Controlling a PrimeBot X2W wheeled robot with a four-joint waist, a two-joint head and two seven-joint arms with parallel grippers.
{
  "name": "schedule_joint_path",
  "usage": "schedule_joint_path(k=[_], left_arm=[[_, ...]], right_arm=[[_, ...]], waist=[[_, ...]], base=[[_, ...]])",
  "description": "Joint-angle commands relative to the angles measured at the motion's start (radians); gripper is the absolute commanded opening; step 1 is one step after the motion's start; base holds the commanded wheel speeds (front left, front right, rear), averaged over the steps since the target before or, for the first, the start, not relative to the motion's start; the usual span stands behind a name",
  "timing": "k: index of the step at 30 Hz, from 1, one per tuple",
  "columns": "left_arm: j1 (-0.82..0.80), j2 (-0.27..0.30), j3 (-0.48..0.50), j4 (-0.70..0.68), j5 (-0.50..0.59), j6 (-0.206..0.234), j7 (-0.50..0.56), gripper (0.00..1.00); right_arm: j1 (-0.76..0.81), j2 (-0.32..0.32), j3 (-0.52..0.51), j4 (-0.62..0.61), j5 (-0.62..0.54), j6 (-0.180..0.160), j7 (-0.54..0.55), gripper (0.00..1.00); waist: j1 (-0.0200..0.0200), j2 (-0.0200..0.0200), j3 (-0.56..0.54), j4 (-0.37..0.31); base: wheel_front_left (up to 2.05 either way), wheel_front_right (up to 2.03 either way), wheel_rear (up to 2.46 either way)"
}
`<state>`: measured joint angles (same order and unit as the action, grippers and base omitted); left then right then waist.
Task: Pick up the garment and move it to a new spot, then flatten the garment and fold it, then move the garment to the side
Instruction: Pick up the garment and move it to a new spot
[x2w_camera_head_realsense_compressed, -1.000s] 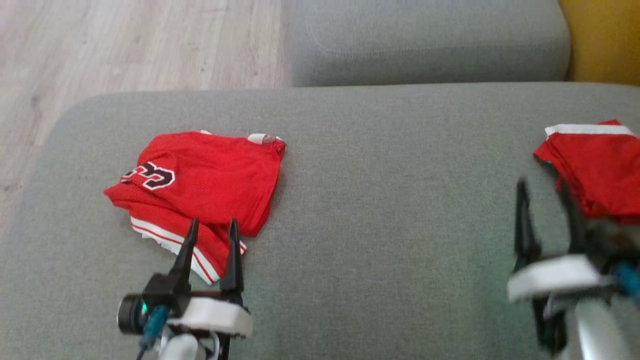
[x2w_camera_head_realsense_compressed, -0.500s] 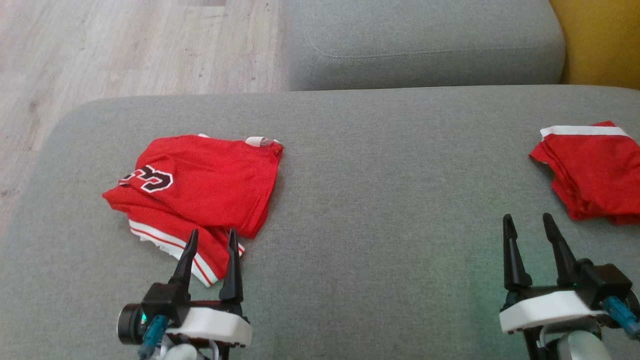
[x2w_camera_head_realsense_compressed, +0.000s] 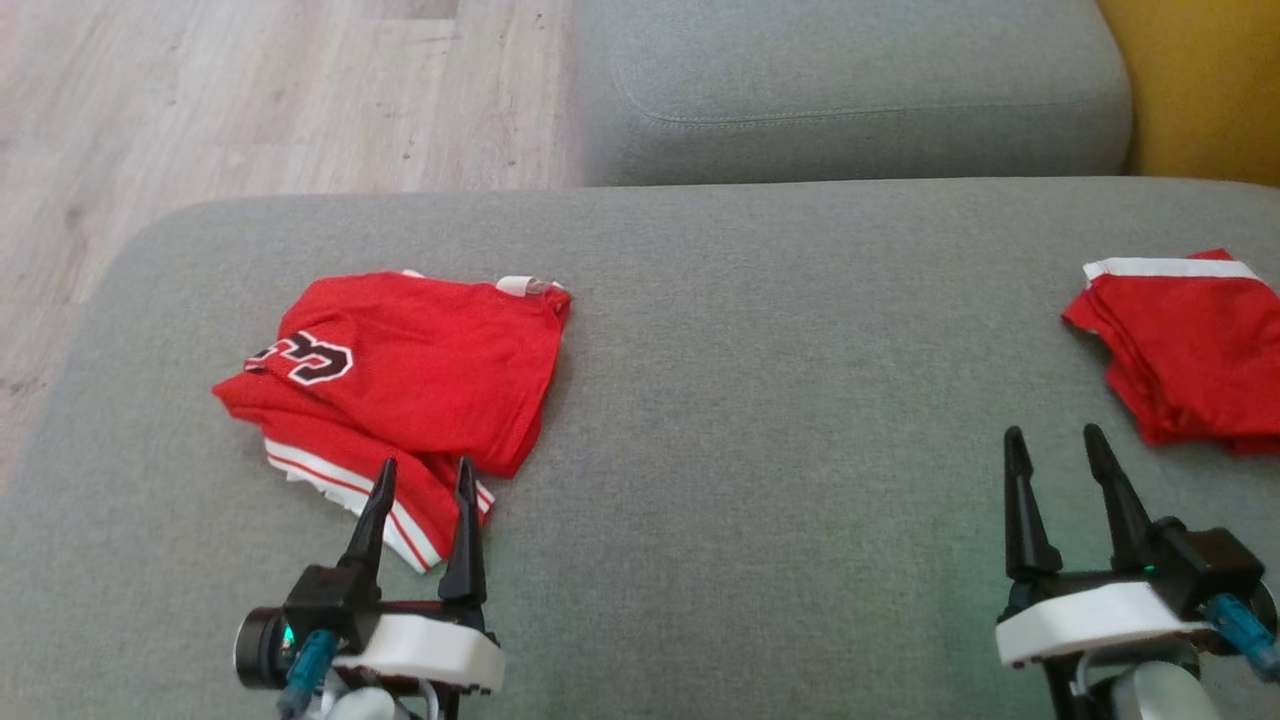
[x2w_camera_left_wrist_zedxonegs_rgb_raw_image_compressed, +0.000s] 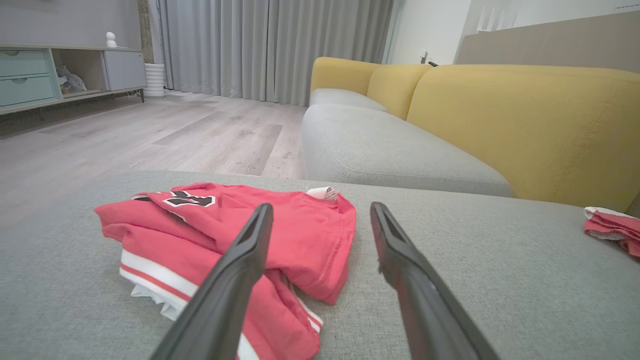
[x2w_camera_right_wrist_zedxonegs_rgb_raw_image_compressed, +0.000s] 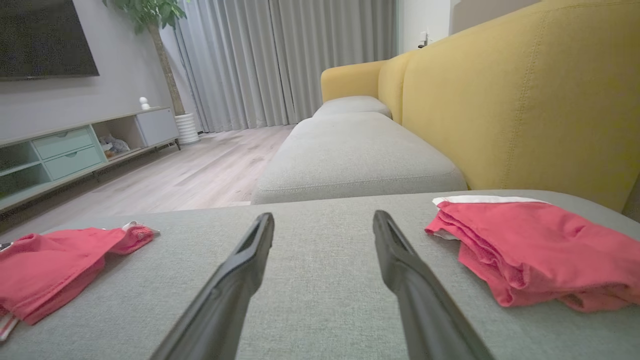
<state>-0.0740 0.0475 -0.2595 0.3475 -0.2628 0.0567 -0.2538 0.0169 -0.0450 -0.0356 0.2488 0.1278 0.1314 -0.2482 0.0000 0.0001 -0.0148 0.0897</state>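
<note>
A crumpled red garment (x2w_camera_head_realsense_compressed: 410, 370) with white trim and a black-and-white number lies on the left part of the grey sofa cushion (x2w_camera_head_realsense_compressed: 780, 400). My left gripper (x2w_camera_head_realsense_compressed: 425, 465) is open, its fingertips over the garment's near striped edge and nothing between them. The left wrist view has the same garment (x2w_camera_left_wrist_zedxonegs_rgb_raw_image_compressed: 300, 235) just beyond the left gripper (x2w_camera_left_wrist_zedxonegs_rgb_raw_image_compressed: 321, 207). A second red garment (x2w_camera_head_realsense_compressed: 1190, 350), folded with a white band, rests at the far right. My right gripper (x2w_camera_head_realsense_compressed: 1053, 432) stands open and empty, short of it and to its left. The right wrist view shows the folded garment (x2w_camera_right_wrist_zedxonegs_rgb_raw_image_compressed: 540, 250) right of the right gripper (x2w_camera_right_wrist_zedxonegs_rgb_raw_image_compressed: 322, 215).
Behind the cushion lies another grey seat (x2w_camera_head_realsense_compressed: 850, 90) with a yellow backrest (x2w_camera_head_realsense_compressed: 1200, 80) at the right. Wooden floor (x2w_camera_head_realsense_compressed: 250, 90) runs past the cushion's left and far-left edges. A low cabinet (x2w_camera_left_wrist_zedxonegs_rgb_raw_image_compressed: 30, 75) stands across the room.
My right gripper has drawn back from the folded garment toward me and come to rest, open. The left gripper and both garments have stayed put; the camera shifted slightly.
</note>
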Motion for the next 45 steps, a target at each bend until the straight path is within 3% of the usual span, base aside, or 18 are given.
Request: schedule_joint_path(k=[1, 6, 16, 27, 38, 45], left_arm=[[-0.031, 0.003, 0.027, -0.031, 0.003, 0.008, -0.008, 1.00], [-0.033, 0.003, 0.027, -0.032, 0.009, 0.011, -0.008, 1.00], [-0.027, 0.003, 0.041, -0.026, 0.036, 0.004, -0.008, 1.00], [-0.021, 0.003, 0.074, -0.033, 0.043, 0.001, -0.008, 1.00], [-0.048, 0.003, 0.079, -0.010, 0.077, -0.035, -0.008, 1.00], [-0.199, 0.005, 0.012, 0.098, 0.101, -0.110, 0.042, 1.00]], right_arm=[[-0.014, -0.005, 0.037, -0.042, 0.006, -0.001, -0.013, 1.00], [-0.005, -0.005, 0.070, -0.058, 0.007, -0.001, -0.013, 1.00], [0.021, -0.005, 0.157, -0.074, 0.034, -0.001, -0.014, 1.00], [0.027, -0.005, 0.201, -0.072, 0.052, -0.001, -0.014, 1.00], [0.018, -0.005, 0.214, -0.061, 0.069, -0.001, -0.014, 1.00], [-0.004, -0.005, 0.186, -0.063, 0.050, -0.001, -0.014, 1.00]], waist=[[0.0000, -0.0001, 0.000, 0.010], [0.0000, -0.0001, -0.008, 0.057], [0.0000, -0.0001, -0.025, 0.224], [0.0000, -0.0001, -0.022, 0.341], [0.0000, -0.0001, -0.004, 0.322], [0.0000, -0.0001, 0.062, 0.274]], base=[[0.00, 0.00, 0.00], [0.00, 0.00, 0.00], [0.00, 0.00, 0.00], [0.00, 0.00, 0.00], [0.00, 0.00, 0.00], [0.00, 0.00, 0.00]])
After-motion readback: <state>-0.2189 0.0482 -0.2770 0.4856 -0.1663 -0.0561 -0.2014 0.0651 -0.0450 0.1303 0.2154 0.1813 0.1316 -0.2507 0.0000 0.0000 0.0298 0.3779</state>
